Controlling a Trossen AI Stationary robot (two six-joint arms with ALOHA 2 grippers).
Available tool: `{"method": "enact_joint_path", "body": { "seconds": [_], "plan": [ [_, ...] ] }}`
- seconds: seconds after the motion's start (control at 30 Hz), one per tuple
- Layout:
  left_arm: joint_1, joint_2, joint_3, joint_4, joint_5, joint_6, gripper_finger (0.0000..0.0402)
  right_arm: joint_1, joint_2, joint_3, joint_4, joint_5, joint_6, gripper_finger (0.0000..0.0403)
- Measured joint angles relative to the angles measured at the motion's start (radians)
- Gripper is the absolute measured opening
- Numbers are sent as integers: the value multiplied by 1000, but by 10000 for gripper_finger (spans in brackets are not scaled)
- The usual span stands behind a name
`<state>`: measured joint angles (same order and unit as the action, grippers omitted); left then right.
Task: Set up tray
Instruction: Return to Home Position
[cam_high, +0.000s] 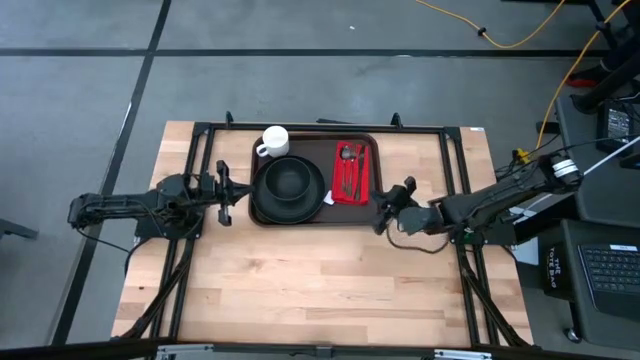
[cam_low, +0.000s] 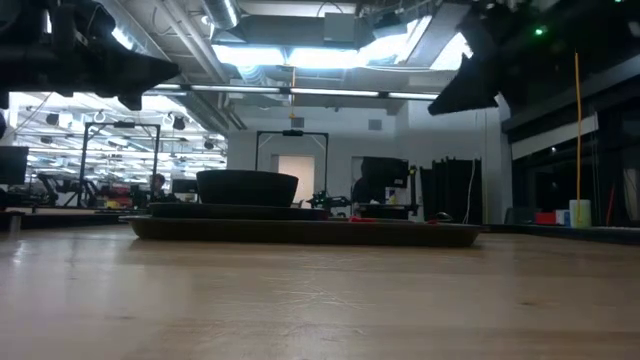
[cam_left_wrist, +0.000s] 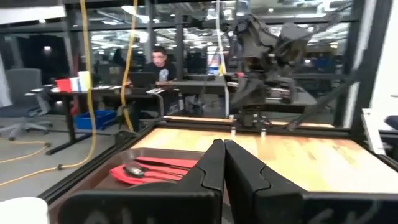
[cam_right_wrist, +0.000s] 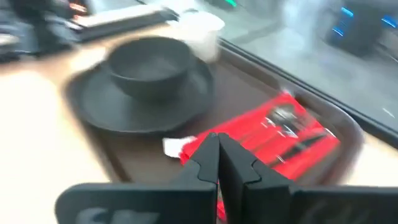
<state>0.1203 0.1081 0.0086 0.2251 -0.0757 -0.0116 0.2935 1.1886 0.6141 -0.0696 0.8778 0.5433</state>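
The right claw (cam_right_wrist: 216, 137), pressed together, is held beside the tray (cam_right_wrist: 245, 93), the left claw (cam_left_wrist: 224, 144) likewise. The stiff, laden tray is judged best gripped by its rim.

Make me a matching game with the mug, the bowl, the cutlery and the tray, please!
Things:
1 mug
2 bowl
3 cutlery
4 tray

Clues:
A on the red napkin
B on the black plate
C white
D brown, on the wooden table

Pairs: 1-C, 2-B, 3-A, 4-D.

The left arm sits left of the tray and the right arm right of it, both with jaws shut.
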Motion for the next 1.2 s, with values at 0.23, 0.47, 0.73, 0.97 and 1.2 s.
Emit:
{"method": "enact_joint_path", "body": {
  "seconds": [0.23, 0.47, 0.73, 0.97, 1.2],
  "plan": [
    [-1, 0, 0, -57, -8, 14, 2, 0, -191, -171, 347, -214, -392, 4],
    [-1, 1, 0, -50, -9, 58, 3, -1, -448, -294, 345, -304, -473, 4],
    [-1, 0, 0, 52, -12, 78, 3, -1, -716, -429, 350, -457, -504, 4],
    [-1, 1, 0, 15, -150, 40, 3, -1, -835, -481, 328, -592, -605, 4],
    [-1, 1, 0, 9, -355, 62, 3, -1, -890, -510, 318, -673, -629, 14]
  ]
}}
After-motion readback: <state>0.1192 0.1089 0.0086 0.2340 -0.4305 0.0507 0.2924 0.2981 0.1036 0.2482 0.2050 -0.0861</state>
